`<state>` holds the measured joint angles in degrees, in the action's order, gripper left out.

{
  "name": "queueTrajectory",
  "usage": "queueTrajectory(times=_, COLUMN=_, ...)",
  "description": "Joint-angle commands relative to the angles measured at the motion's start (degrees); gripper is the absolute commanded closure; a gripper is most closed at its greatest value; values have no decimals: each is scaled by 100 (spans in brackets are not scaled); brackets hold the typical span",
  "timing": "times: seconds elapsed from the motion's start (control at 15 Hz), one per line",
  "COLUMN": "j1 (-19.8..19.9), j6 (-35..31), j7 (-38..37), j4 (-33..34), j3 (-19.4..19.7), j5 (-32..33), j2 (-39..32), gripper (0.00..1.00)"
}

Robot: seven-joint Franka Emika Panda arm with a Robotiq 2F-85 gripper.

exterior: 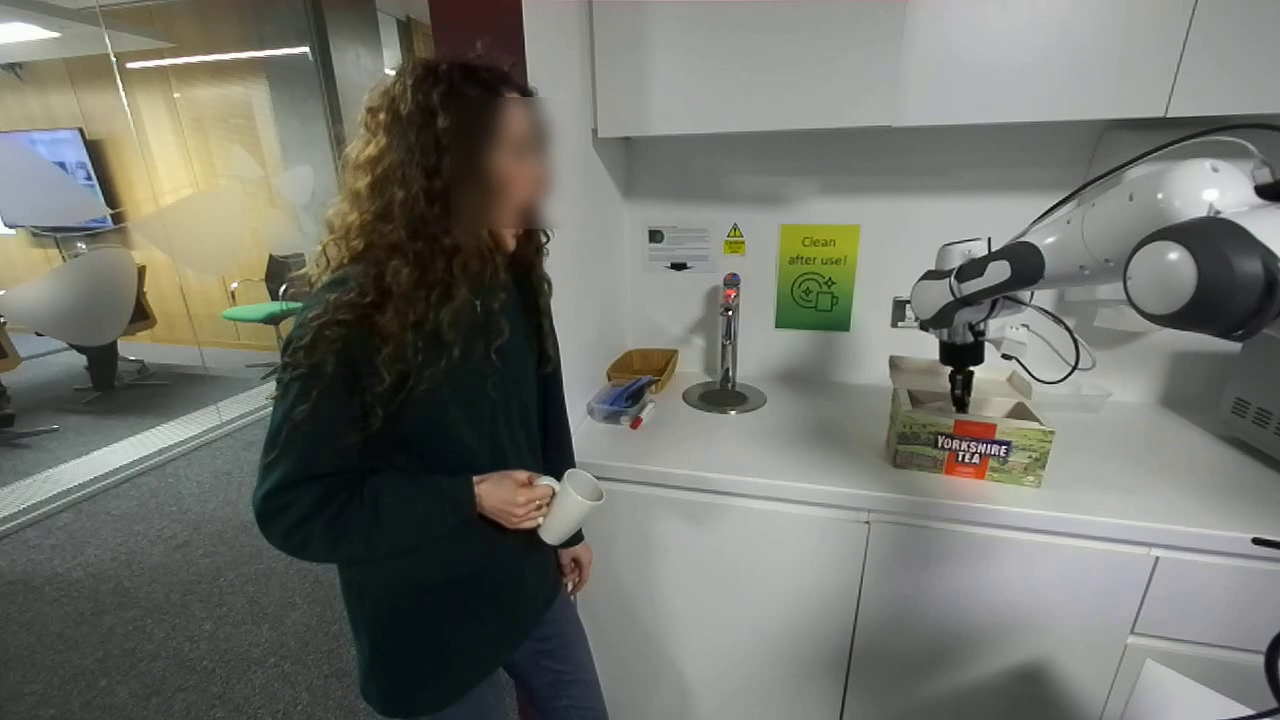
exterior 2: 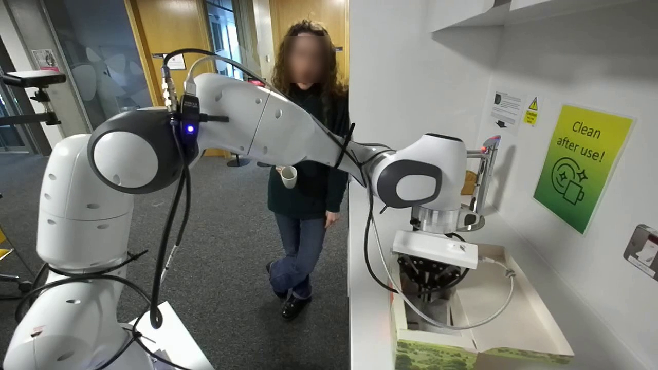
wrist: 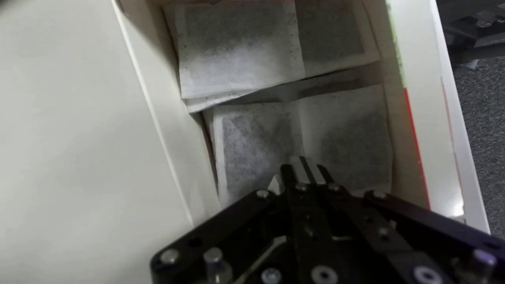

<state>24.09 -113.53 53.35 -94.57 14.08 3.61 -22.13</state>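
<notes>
White kitchen counter (exterior: 780, 440): black two-finger gripper (wrist: 307, 170) pressed together, can't tell if pinching anything, over white paper tea bags (wrist: 254, 148) inside open green-printed cardboard tea box (exterior: 970, 455); beyond, round-based chrome tap (exterior: 728, 345), white wall (exterior: 690, 185), flat white cupboards (exterior: 720, 600), grey carpet (exterior: 150, 580).

Legible txt on tea box (exterior: 968, 448) + wall (exterior: 900, 195).
Box front read "YORKSHIRE TEA" on two lines in an exterior view, wht caps on dk, w/ red stripe behind. Poster (exterior: 817, 277) read "Clean after use!" in both exterior views, dk lettering on yellow-to-green bkgd, icon (exterior: 815, 293) w/ mug outline underneath. Small yel. sign (exterior: 735, 240) read "Caution" in both exterior views, w/ warning triangle (exterior 2: 533, 104) above. Wht notice (exterior: 680, 248) next to it had blk arrow (exterior: 680, 266) pointing down; its fine print was too sm. to read. Sheet (exterior 2: 177, 62) on wood-toned panel (exterior 2: 169, 25) was likewise illegible.
</notes>
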Motion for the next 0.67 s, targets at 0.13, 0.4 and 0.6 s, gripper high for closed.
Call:
queueTrajectory(times=0.13, j1=-11, j6=-12, j7=79, j4=-142, j3=-21, j5=122, j2=415, gripper=100)
queueTrajectory(times=0.4, j1=-43, j6=-16, j7=99, j4=-169, j3=-7, j5=176, j2=523, gripper=100)
queueTrajectory(times=0.6, j1=-102, j6=-83, j7=32, j4=-284, j3=11, j5=319, j2=651, gripper=100)
